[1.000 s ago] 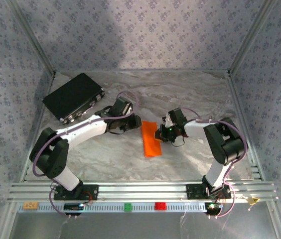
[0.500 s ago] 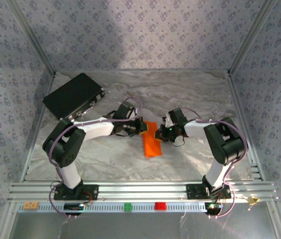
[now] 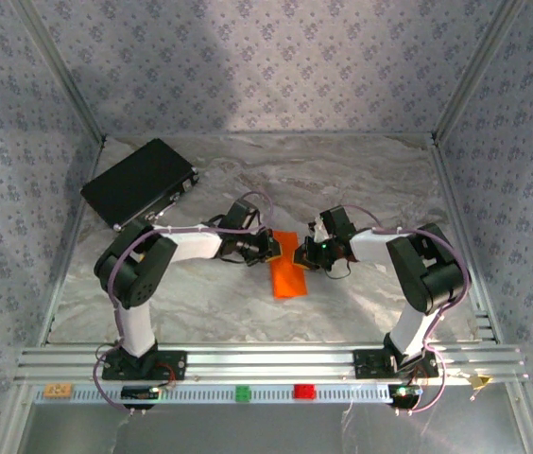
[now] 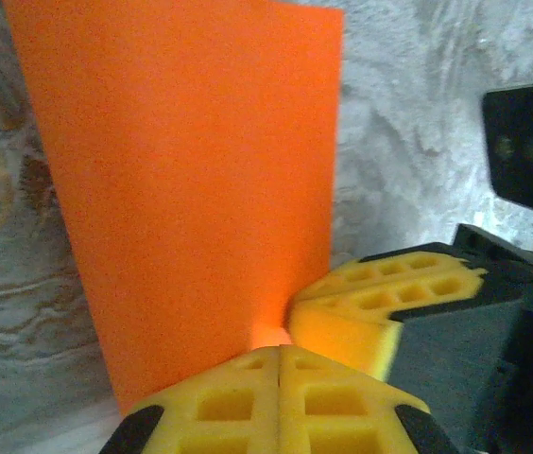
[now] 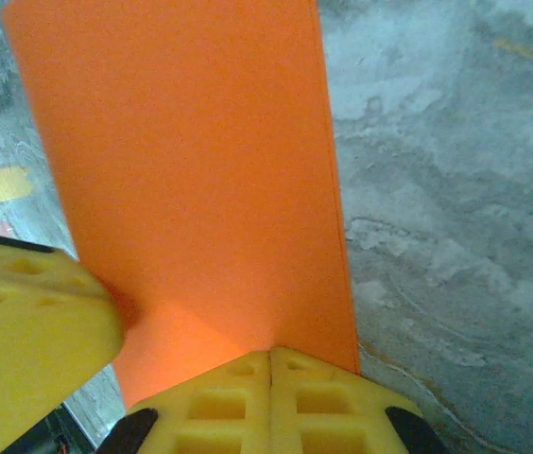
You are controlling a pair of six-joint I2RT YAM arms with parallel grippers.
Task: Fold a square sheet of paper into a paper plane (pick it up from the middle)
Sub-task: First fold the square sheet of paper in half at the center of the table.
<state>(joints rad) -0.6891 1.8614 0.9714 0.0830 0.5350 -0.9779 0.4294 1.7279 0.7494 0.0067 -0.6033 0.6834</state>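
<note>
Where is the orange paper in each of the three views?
Top external: orange paper at the centre of the table.
Left wrist: left and centre, above the left claw.
Right wrist: left and centre, above the right claw.
Shared landmark: the grey marbled table.

I see the paper (image 3: 288,267) lying flat near the middle of the table (image 3: 361,170), between my two arms. The left gripper (image 3: 272,248) and right gripper (image 3: 300,254) meet side by side on its far end. The case (image 3: 139,183) sits well apart, in the far left corner.
</note>
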